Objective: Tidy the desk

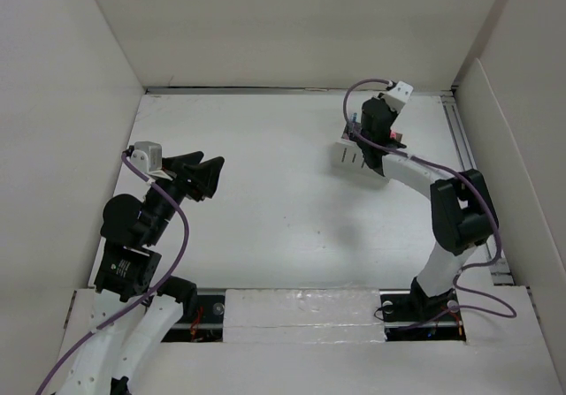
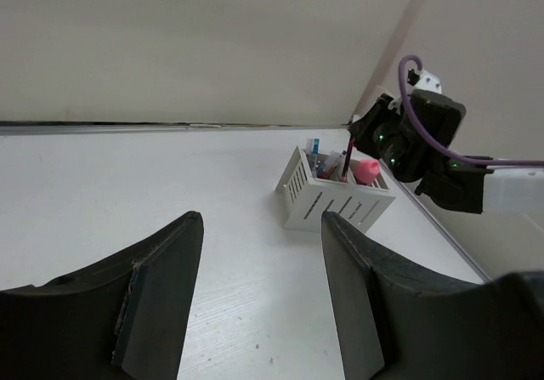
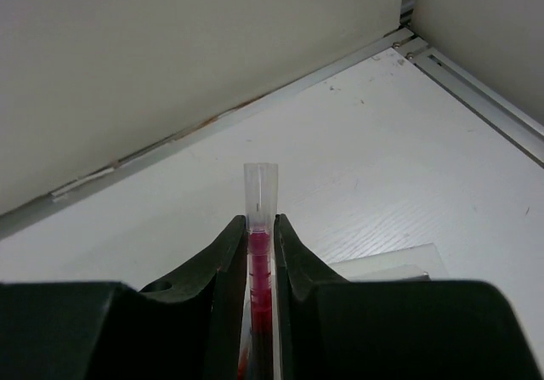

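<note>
Desk: white, rigid, fixed, carries everything, not for gripping. Organizer box near far-right corner, part-filled, prob light. L gripper near left edge, jaws apart, empty. R gripper at box, clamped on pen: thin, stiff, smooth, best held mid-barrel

A plain white back wall fills the top of the frame, a left wall the left side, a right wall the right edge. A thin grey strip runs along the back wall's foot. The light is even and the shadows are faint.
</note>
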Motion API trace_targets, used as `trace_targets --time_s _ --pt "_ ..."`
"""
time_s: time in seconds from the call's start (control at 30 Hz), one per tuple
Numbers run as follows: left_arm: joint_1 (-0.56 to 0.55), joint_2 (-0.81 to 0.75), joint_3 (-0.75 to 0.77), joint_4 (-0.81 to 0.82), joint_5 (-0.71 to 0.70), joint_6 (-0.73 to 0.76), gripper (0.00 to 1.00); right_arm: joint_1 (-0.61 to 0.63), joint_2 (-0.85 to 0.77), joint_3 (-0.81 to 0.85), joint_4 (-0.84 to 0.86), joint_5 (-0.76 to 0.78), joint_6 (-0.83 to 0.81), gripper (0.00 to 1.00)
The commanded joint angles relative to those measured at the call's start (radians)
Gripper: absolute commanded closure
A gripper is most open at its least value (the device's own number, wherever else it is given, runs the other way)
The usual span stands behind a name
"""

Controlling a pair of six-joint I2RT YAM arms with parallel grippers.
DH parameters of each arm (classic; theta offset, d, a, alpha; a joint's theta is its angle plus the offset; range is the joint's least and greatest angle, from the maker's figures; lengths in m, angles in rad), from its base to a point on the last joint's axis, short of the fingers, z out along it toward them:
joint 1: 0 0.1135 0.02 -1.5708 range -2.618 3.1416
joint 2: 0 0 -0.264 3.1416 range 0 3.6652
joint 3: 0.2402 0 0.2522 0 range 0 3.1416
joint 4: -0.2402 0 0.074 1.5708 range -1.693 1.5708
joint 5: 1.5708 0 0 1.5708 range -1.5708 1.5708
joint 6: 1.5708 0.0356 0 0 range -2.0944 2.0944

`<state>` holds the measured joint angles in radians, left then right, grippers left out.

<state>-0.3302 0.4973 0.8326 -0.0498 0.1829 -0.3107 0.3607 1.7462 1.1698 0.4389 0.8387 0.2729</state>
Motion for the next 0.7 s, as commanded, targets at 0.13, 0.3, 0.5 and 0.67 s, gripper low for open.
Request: trace_targets --time_s 0.13,0.3,0.5,0.67 --pt "-0.003 0.017 0.008 0.041 0.003 0.012 0.46 0.064 0.081 0.054 0.214 0.128 -0.198 0.99" --pt "-0.003 0.014 0.007 0.042 -0.005 0.012 0.46 0.107 0.118 0.06 0.239 0.175 -0.235 0.98" --pt "-0.003 0.023 0.007 0.042 -0.002 0.012 0.47 0.178 0.079 -0.002 0.221 0.204 -0.175 0.68" --pt "-0.003 0.027 0.005 0.042 0.004 0.007 0.47 0.207 -0.038 -0.025 0.075 0.131 -0.025 0.42"
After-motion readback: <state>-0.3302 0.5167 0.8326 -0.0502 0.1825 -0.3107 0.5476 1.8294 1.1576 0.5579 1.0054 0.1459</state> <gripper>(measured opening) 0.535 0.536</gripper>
